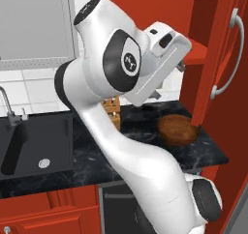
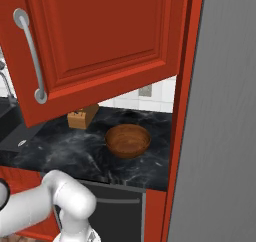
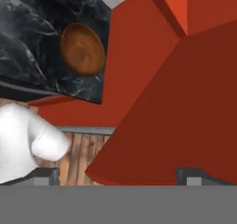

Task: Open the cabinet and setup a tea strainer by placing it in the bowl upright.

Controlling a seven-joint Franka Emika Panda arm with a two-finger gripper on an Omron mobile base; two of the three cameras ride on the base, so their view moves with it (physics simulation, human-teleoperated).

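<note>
Item 1, nearest: our arm, rising from the base and bent up toward the wall cabinet. Our gripper sat at the cabinet's open front; in the hand view its two dark tips stood well apart with nothing between them, so we recorded it as spread and empty.

Item 2: the cabinet door, swung out on its hinges, its long silver bar handle facing outward in the right base view. We judged the opening step unfinished, though the interior shelf was exposed.

Item 3: black marble counter, bearing the bowl, upright and empty, directly below the open cabinet; we judged that a convenient drop point.

Item 4: knife block, left of the bowl near the wall, apart from it.

Item 5: tea strainer. We could not locate it; presumably inside the cabinet.
</note>
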